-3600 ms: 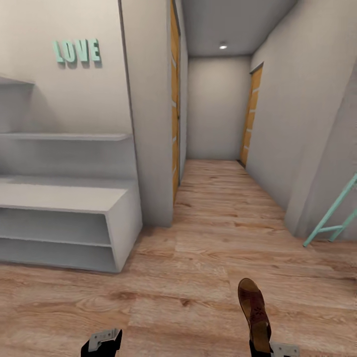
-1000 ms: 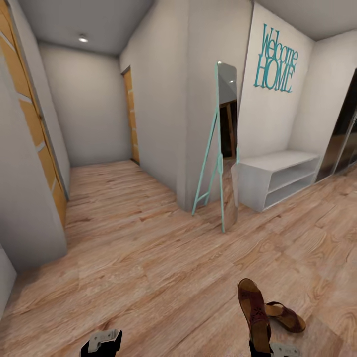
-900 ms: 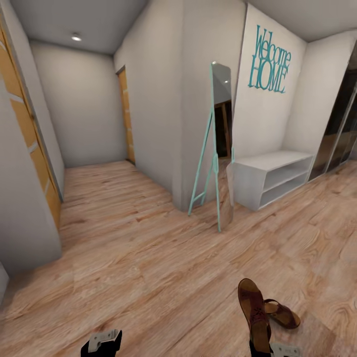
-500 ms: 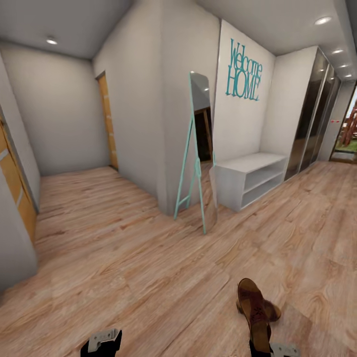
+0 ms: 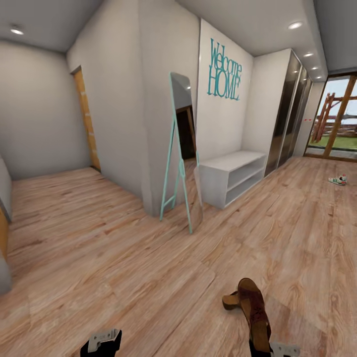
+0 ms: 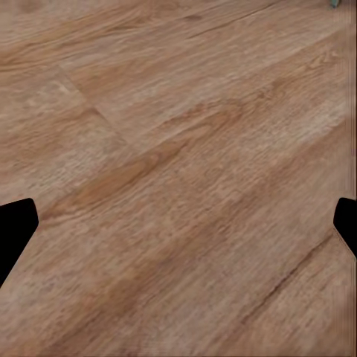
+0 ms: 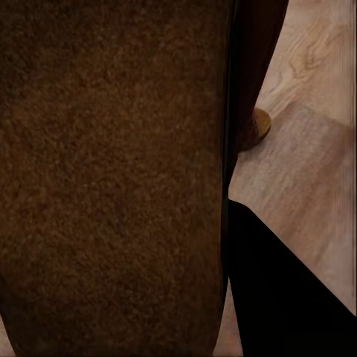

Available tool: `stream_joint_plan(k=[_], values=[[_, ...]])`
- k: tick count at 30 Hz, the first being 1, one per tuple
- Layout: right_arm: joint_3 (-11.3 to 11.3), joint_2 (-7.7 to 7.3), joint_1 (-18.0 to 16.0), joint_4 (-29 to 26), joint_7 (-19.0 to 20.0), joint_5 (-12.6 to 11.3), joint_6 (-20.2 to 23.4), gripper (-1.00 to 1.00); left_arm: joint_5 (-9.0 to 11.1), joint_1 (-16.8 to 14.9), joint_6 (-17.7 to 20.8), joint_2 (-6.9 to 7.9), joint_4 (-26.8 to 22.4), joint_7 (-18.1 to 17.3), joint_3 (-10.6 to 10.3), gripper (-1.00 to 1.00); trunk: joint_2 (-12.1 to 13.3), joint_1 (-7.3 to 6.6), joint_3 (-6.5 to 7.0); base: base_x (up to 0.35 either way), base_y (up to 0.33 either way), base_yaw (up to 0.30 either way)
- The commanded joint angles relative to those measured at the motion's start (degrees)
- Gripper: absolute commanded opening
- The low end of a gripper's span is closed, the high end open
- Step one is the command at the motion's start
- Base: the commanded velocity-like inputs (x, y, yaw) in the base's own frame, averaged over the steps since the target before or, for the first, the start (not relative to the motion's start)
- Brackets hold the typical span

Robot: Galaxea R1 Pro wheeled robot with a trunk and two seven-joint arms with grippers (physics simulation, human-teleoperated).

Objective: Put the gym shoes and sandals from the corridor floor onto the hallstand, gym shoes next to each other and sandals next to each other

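the view is being swung rightward, away from the earlier grey rack. a dark brown leather sandal (image 5: 254,310) is being pinched by the right gripper (image 5: 267,347); its mate (image 5: 230,300) is lying just behind on the wood-plank floor (image 5: 124,258). a cream sneaker (image 5: 338,180) is now being revealed far right. the left gripper (image 5: 101,342) is being held spread, empty.
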Motion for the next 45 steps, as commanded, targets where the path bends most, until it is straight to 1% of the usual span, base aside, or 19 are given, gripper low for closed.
stream_joint_plan(k=[1,18,45], values=[[0.13,-0.01,-0.04,0.05,0.04,-0.70,-0.18,-1.00,0.54,-0.02,-0.10,0.00,0.03,-0.41,0.11,1.00,0.39,-0.24,0.05,0.000,0.000,-0.193],[0.22,-0.05,-0.04,-0.05,0.04,-0.70,-0.18,-1.00,0.54,-0.02,-0.10,0.00,0.03,-0.41,0.16,1.00,7.21,-3.97,1.78,0.000,0.000,-0.179],[0.13,-0.05,-0.04,-0.14,0.04,-0.70,-0.18,-1.00,0.54,-0.02,-0.18,0.00,0.03,-0.32,0.20,1.00,7.21,-3.97,-0.21,0.000,0.000,-0.176]])
